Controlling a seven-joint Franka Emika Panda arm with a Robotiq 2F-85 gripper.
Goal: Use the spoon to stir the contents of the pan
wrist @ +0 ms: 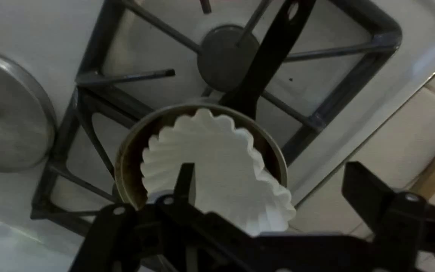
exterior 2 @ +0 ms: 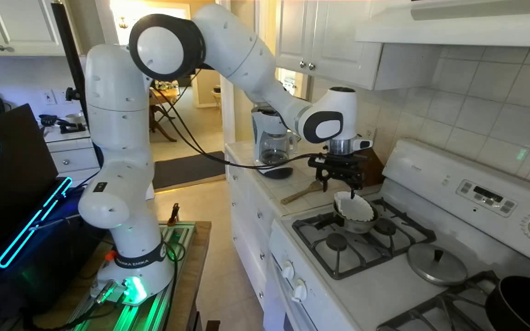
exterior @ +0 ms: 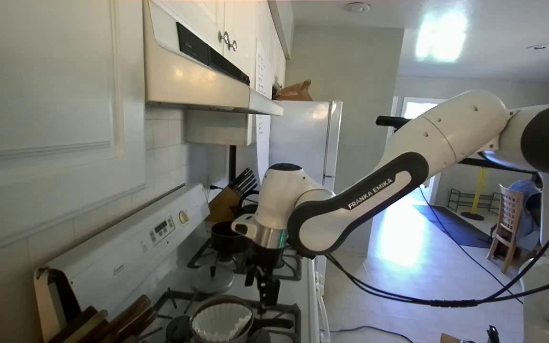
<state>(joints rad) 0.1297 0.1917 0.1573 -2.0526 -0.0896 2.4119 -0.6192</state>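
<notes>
Light-brown wooden spoon (exterior 2: 299, 193) laid on pale tiled counter (exterior 2: 315, 201)

The spoon is seen near the edge of the white gas stove (exterior 2: 348, 287). Farther along the same counter, a grey coffee maker (exterior 2: 260, 122) with a glass carafe (exterior 2: 274, 148) is placed. On the black grate (wrist: 102, 41) nearest the counter, the round grey-rimmed metal pan (exterior 2: 361, 226) is supported; it is lined with a white fluted paper cup (wrist: 217, 158), by which the rim is overtopped on one side. Above the pan, the black two-fingered gripper (wrist: 270, 177) is held, jaws apart; whether the paper is touched by a finger cannot be told.

On the white stovetop, a flat round grey metal lid (exterior 2: 435, 269) is laid; beyond it a deep black pot (exterior 2: 522, 303) is set, its inside too dark to be read. In an exterior view, black-handled knives (exterior: 245, 181) are held in a wooden block (exterior: 223, 204). Overhead, a white range hood (exterior: 184, 78) is mounted; farther back, a whitish refrigerator (exterior: 298, 138) is topped by a brown bag (exterior: 296, 90).
</notes>
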